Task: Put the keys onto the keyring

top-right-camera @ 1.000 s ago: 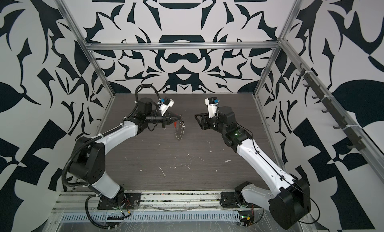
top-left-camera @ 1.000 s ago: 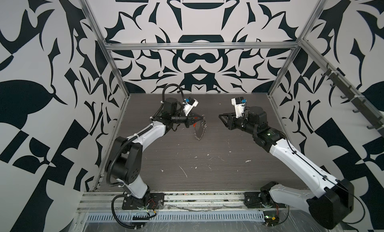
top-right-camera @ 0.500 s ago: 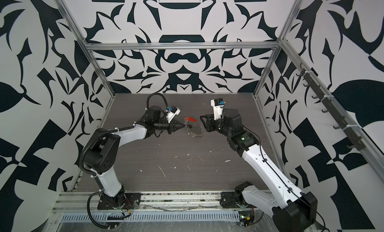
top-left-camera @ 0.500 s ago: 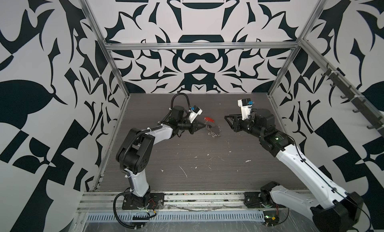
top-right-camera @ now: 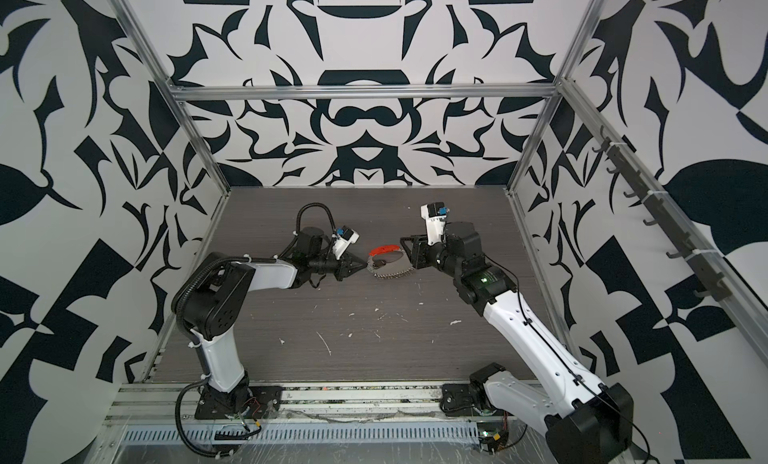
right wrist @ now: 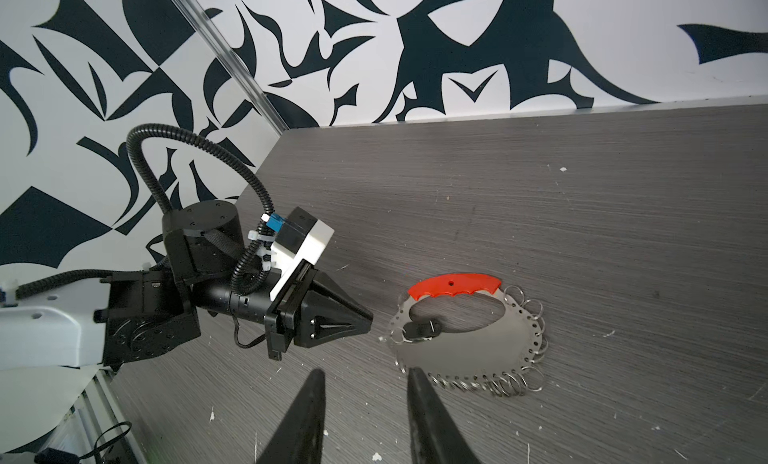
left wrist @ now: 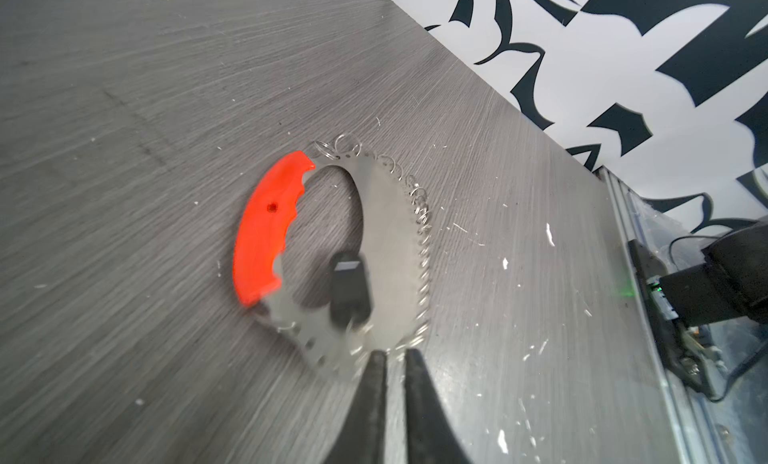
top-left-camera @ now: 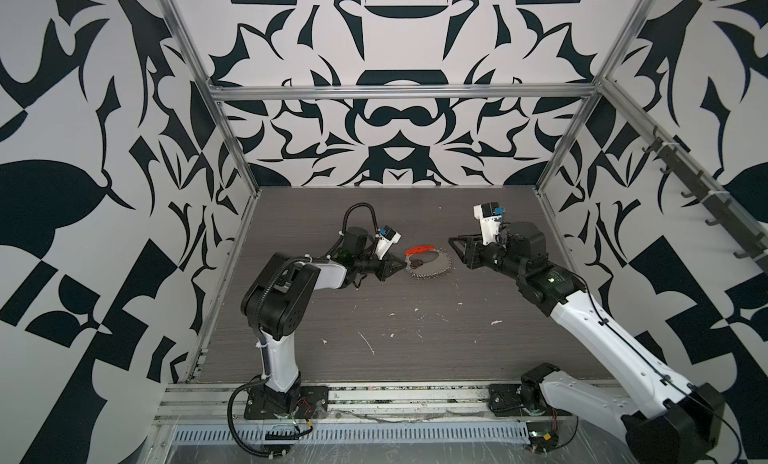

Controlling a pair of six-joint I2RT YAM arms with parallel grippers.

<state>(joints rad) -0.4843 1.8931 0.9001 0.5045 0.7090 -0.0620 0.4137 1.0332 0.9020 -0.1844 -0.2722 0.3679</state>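
A silver crescent plate [left wrist: 390,250] with an orange-red handle [left wrist: 266,225] lies flat on the table, shown in both top views [top-left-camera: 430,266] [top-right-camera: 392,267]. Small rings line its outer edge. The black key [left wrist: 349,287] [right wrist: 422,329] rests on the plate, one end at one keyring [right wrist: 397,337] on the edge; whether it is threaded I cannot tell. My left gripper [left wrist: 395,354] [top-left-camera: 403,266] [top-right-camera: 365,265] [right wrist: 370,316] points at that end, jaws a narrow gap apart, nothing between them. My right gripper [right wrist: 366,372] [top-left-camera: 457,252] [top-right-camera: 409,252] hovers open and empty on the plate's other side.
The dark wood-grain table [top-left-camera: 374,316] carries scattered white flecks [top-left-camera: 368,341] toward the front. Patterned walls and aluminium frame posts [top-left-camera: 232,142] close in three sides. A metal rail [top-left-camera: 374,399] with both arm bases runs along the front edge.
The left gripper brought the dangling plate with its key down to the table and let go; its jaws have parted slightly. The right gripper shifted a little to the right.
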